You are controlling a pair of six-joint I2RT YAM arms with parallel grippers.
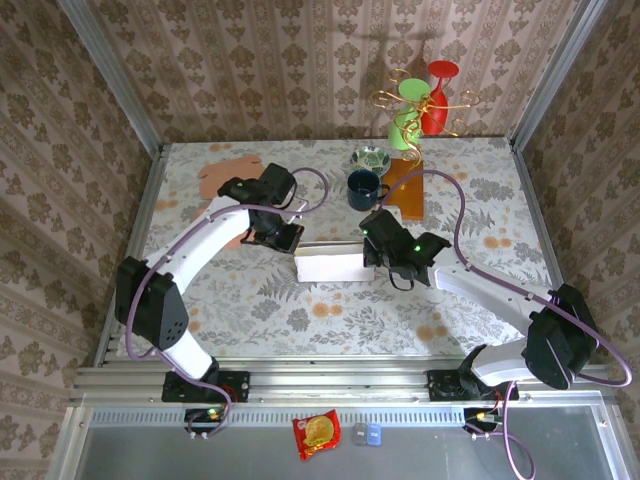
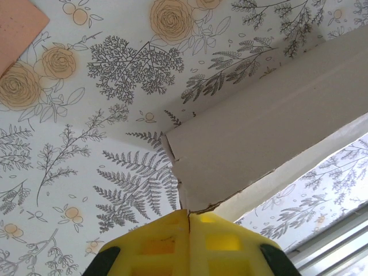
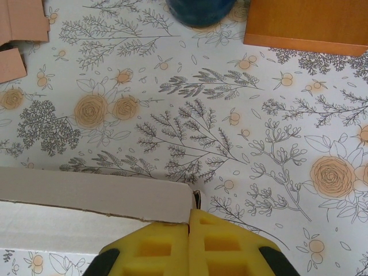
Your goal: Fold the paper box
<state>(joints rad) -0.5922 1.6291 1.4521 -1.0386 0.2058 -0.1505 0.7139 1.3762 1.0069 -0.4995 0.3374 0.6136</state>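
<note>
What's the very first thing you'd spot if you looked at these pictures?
The white paper box in the middle of the flowery table jumps out first. The left pincer is pinching its left end and the right pincer its right end. After that you'd notice the bright red cup and green cup at the far edge, right of centre.

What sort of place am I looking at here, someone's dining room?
Probably a test booth dressed like a home: wallpapered panels in metal framing, a floral tablecloth with a mug and paper box, and two robot arms bolted to an aluminium rail.
</note>
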